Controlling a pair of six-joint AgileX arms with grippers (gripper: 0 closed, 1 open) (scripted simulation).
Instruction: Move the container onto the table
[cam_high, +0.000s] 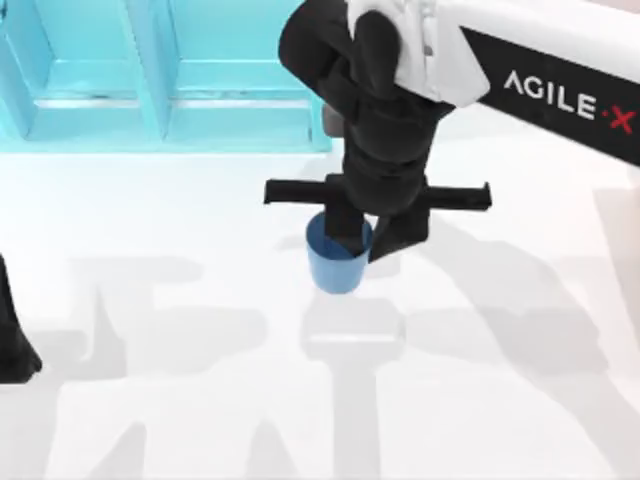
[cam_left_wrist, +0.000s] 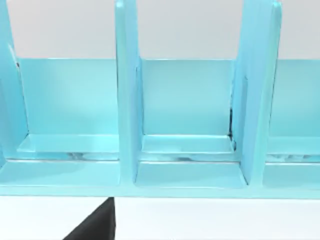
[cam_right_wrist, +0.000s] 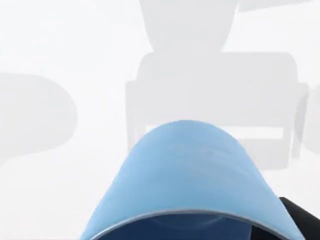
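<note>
The container (cam_high: 335, 264), a small blue cup, is upright over the white table (cam_high: 180, 400), just in front of the turquoise shelf unit (cam_high: 150, 80). My right gripper (cam_high: 368, 238) reaches down from above and is shut on the cup's rim, one finger inside and one outside its wall. In the right wrist view the container (cam_right_wrist: 190, 180) sits close up against the white table (cam_right_wrist: 60, 60), with a dark finger (cam_right_wrist: 302, 220) beside it. I cannot tell whether the cup's base touches the table. My left arm (cam_high: 14, 340) is parked at the table's left edge.
The turquoise shelf unit (cam_left_wrist: 185, 110) with upright dividers runs along the back left, and the left wrist camera faces its open compartments. A dark part of the left arm (cam_left_wrist: 95, 225) shows low in that view. White table surface spreads in front and to the right.
</note>
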